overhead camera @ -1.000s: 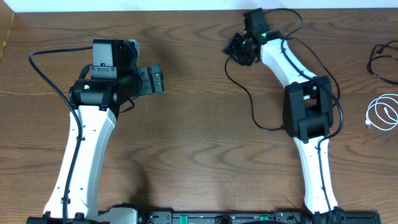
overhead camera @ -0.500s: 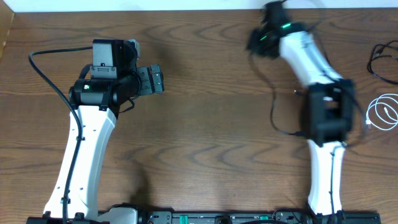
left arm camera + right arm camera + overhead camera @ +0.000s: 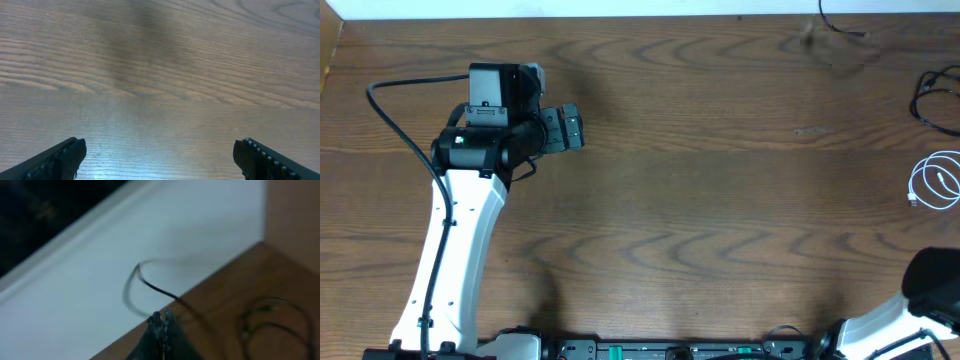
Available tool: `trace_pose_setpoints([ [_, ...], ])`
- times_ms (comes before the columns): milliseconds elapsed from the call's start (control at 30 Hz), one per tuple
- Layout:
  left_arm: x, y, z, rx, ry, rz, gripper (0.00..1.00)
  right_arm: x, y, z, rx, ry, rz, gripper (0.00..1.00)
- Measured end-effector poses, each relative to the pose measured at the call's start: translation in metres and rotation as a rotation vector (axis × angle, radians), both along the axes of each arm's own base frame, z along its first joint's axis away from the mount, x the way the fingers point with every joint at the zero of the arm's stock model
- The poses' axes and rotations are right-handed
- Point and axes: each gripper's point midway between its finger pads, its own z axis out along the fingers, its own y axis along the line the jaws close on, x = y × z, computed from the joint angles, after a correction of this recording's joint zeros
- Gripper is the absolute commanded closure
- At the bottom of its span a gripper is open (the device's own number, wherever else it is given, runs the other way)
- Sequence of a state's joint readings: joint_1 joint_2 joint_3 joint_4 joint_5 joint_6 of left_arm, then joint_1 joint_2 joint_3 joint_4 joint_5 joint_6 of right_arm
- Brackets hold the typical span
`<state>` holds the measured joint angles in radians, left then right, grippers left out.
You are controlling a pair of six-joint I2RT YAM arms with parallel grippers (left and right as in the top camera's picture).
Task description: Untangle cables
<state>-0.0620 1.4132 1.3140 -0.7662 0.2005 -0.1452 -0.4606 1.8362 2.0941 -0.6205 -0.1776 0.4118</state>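
Observation:
The white cable (image 3: 937, 182) lies coiled at the right edge of the table. The black cable (image 3: 932, 98) lies apart from it, farther back; a blurred dark loop in the right wrist view (image 3: 267, 317) looks like it. My left gripper (image 3: 570, 128) is open and empty over bare wood at the back left, its fingers spread wide in its wrist view (image 3: 160, 155). My right gripper (image 3: 161, 319) has its fingertips pressed together over the table's far edge. A thin black line (image 3: 150, 285) curls just beyond the tips. I cannot tell whether it is held.
In the overhead view only the right arm's lower part (image 3: 932, 285) shows at the bottom right, with a faint motion smear (image 3: 830, 40) at the back right. A white surface (image 3: 100, 280) lies beyond the table's far edge.
My right arm has swung fast from the back centre to the right and out of the overhead view. The left arm and both cables have not moved.

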Motion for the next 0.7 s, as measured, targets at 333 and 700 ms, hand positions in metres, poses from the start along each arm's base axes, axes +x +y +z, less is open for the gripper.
trace_pose_setpoints([
  [333, 0.000, 0.000, 0.000, 0.000, 0.000, 0.000, 0.01, -0.037, -0.078, -0.023, -0.023, 0.078, -0.155, 0.84],
  [700, 0.000, 0.000, 0.000, 0.000, 0.000, 0.000, 0.01, -0.031, 0.014, -0.068, 0.036, 0.261, 0.232, 0.52],
])
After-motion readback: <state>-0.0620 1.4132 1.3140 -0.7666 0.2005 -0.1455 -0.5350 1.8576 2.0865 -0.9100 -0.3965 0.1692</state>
